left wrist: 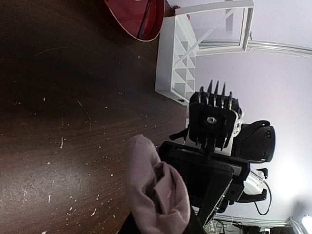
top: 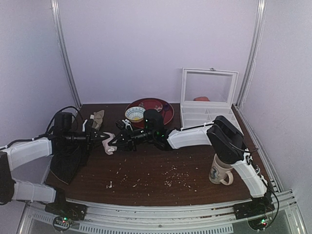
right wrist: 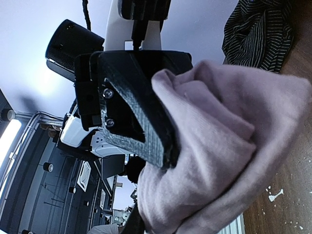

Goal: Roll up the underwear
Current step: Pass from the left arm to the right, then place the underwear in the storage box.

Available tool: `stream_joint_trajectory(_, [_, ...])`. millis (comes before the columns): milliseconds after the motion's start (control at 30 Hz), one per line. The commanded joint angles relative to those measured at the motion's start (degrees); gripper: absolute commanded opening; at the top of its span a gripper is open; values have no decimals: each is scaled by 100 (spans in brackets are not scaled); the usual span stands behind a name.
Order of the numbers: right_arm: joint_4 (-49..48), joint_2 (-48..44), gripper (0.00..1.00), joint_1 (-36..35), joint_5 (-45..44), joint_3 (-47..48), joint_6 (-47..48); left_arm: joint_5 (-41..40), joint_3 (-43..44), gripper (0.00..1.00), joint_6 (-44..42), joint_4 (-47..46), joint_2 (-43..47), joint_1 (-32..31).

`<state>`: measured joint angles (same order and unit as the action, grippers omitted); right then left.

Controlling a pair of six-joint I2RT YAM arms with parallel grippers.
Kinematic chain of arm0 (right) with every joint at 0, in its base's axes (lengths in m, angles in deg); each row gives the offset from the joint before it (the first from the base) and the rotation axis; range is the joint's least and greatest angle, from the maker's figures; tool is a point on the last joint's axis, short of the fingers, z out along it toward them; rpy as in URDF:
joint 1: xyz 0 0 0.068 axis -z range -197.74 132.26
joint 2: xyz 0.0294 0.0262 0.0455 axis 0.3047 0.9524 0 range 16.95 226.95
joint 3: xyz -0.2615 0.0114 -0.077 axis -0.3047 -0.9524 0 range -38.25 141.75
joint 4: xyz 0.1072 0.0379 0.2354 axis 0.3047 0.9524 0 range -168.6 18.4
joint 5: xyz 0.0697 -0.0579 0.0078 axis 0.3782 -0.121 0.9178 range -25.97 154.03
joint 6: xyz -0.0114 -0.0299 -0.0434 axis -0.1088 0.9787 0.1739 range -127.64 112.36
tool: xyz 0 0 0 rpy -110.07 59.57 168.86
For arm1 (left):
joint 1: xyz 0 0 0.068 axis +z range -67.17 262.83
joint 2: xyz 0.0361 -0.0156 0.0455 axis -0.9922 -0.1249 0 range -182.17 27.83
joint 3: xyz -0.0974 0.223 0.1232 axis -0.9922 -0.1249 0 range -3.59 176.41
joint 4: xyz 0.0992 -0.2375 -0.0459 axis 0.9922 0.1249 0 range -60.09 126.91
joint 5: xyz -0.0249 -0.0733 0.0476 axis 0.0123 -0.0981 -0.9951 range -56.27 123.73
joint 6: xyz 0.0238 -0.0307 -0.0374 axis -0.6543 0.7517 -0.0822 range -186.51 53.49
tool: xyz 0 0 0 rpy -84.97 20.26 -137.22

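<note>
Two arms meet left of centre over the dark worktop (top: 195, 187) in the top view. The left gripper (top: 101, 138) and the right gripper (top: 119, 140) face each other almost tip to tip. The underwear (top: 110, 146) hangs between them as a small pale pink bunch; whether its lower end touches the wood is hard to say from here. A black cloth (top: 68, 163) lies under the left arm at the worktop's left edge, and a beige-olive cloth (top: 99, 118) sits just behind the left gripper. At the rear are a red plate (top: 168, 111) with a patterned bowl (top: 134, 113) on it, and a white compartment box (top: 195, 117) with its lid raised. A mug (top: 220, 171) stands beside the right arm near the front right. Pale crumbs (top: 170, 175) are scattered across the middle.

From the left wrist, the pink fabric rises from the bottom edge as a rounded, folded bunch, held there by the left gripper, whose own fingers barely show. The right gripper's black body sits directly behind the fabric, touching it or just beside it.

From the right wrist, the fabric fills the right half. One ribbed black finger (right wrist: 141, 122) of the left gripper presses into it, with cloth folded around its tip. The right gripper's own fingers are almost out of frame, so I cannot tell whether they have closed on the fabric. The striped black cloth shows in the upper right corner.
</note>
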<state>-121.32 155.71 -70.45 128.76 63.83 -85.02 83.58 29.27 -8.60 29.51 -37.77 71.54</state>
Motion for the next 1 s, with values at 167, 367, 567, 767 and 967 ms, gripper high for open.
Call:
stream_joint_trajectory(167, [-343,-518,6,196,40,-477,249,116,429,53,-64,-348,-230,139])
stream_joint_trajectory(367, [485,-1066,7,502,-53,-1060,1015,278,593,57,-33,-442,-208,594])
stream_joint_trajectory(567, [2398,-1755,6,970,-310,-1382,2344,407,758,57,-81,-592,-504,661])
stream_joint_trajectory(767, [5377,-2435,6,1709,-1023,-1296,4249,522,730,57,126,-1252,-954,656])
stream_joint_trajectory(967, [6944,-2724,5,2441,-1626,-1121,5022,619,834,57,111,-1559,-1315,658])
